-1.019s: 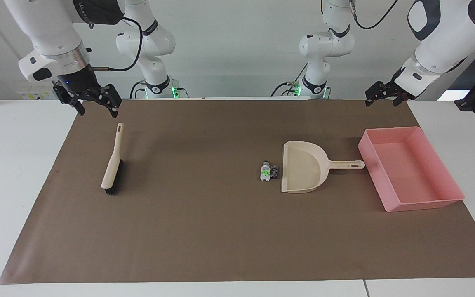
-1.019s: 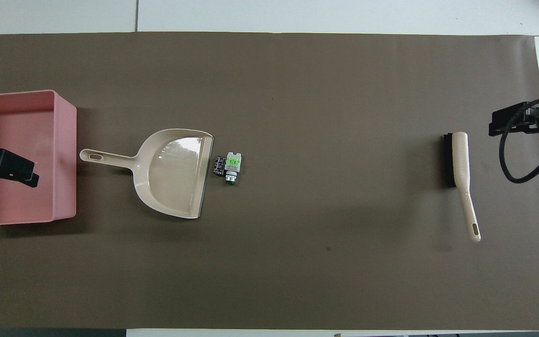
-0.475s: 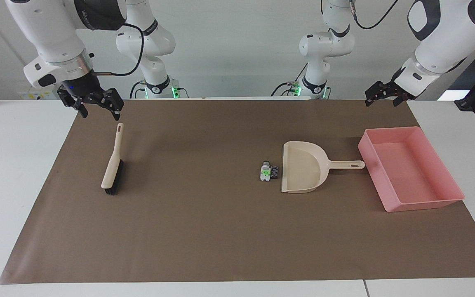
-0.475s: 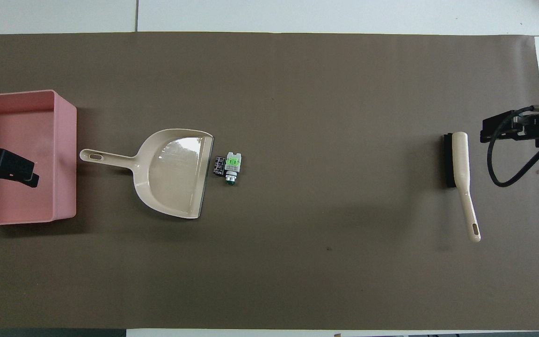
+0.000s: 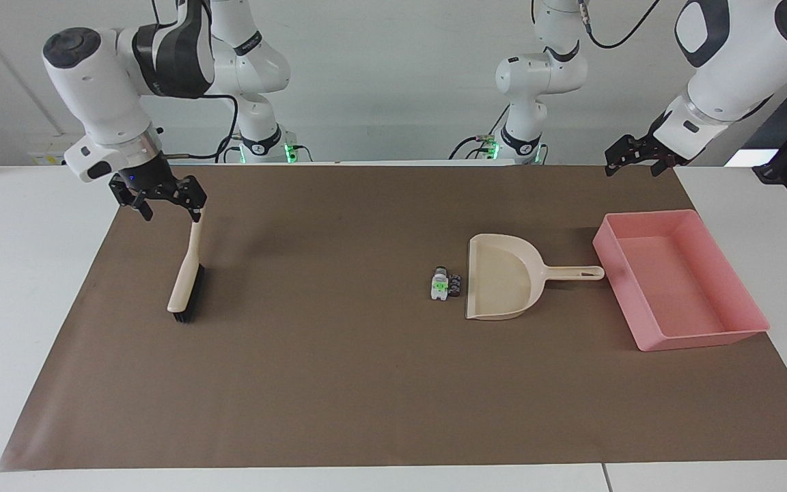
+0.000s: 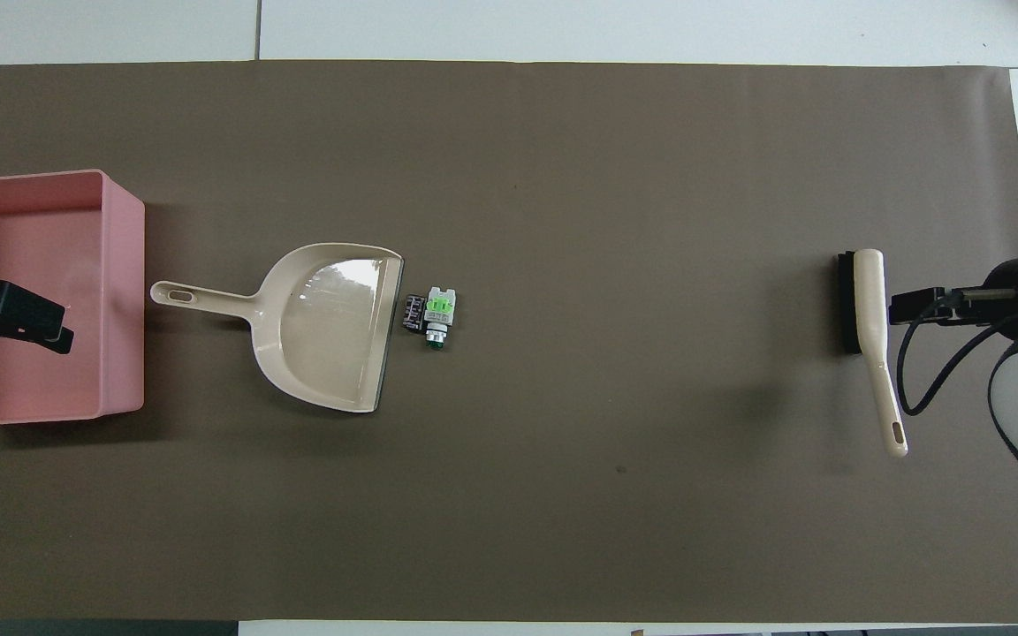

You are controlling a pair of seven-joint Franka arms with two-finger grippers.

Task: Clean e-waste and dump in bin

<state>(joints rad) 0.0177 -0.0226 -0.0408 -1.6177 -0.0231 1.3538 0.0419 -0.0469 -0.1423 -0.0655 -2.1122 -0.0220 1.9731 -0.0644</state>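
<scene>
While the right gripper, fingers spread, hangs over the beige bristle brush's handle, e-waste lies at the beige plastic dustpan's 9 o'clock, pink tray bin at 3. Left gripper waits, open. Next: descend, clamp.

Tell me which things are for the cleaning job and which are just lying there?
For the job: e-waste, beside the dustpan; brush under the right gripper; pink bin, left gripper waiting above.

Just there: brown mat.
</scene>
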